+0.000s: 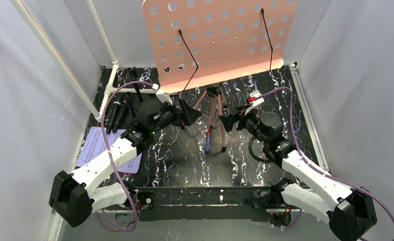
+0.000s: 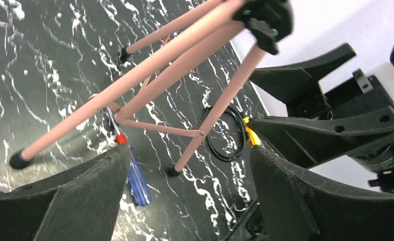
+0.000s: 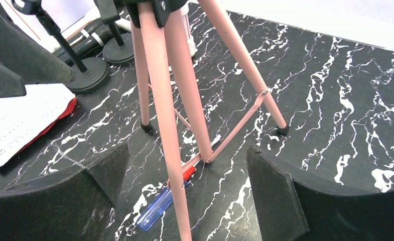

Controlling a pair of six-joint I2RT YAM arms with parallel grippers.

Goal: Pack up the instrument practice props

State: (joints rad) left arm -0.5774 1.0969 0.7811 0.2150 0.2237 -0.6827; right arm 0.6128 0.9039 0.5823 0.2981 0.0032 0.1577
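Observation:
The pink hole-punched rack (image 1: pixel 220 35) stands on its pink tripod legs (image 1: pixel 214 113) at the back middle. My left gripper (image 1: pixel 192 116) is open and empty just left of the legs; my right gripper (image 1: pixel 225 122) is open and empty just right of them. They face each other. In the left wrist view (image 2: pixel 184 191) the legs (image 2: pixel 184 65) spread ahead of the jaws. In the right wrist view (image 3: pixel 187 191) a leg (image 3: pixel 172 125) runs between the wide-apart fingers, untouched. Two black microphones with round bases (image 3: pixel 87 73) stand at back left (image 1: pixel 119 108). Red and white sheets (image 1: pixel 104 148) lie at left (image 3: pixel 19 118).
A blue-handled screwdriver (image 1: pixel 208 143) lies on the black marbled mat under the tripod (image 3: pixel 157 208) (image 2: pixel 137 178). A black cable loop (image 2: pixel 227 135) lies near the right arm. The white pipe frame (image 1: pixel 109 75) stands at back left. White walls close in on all sides.

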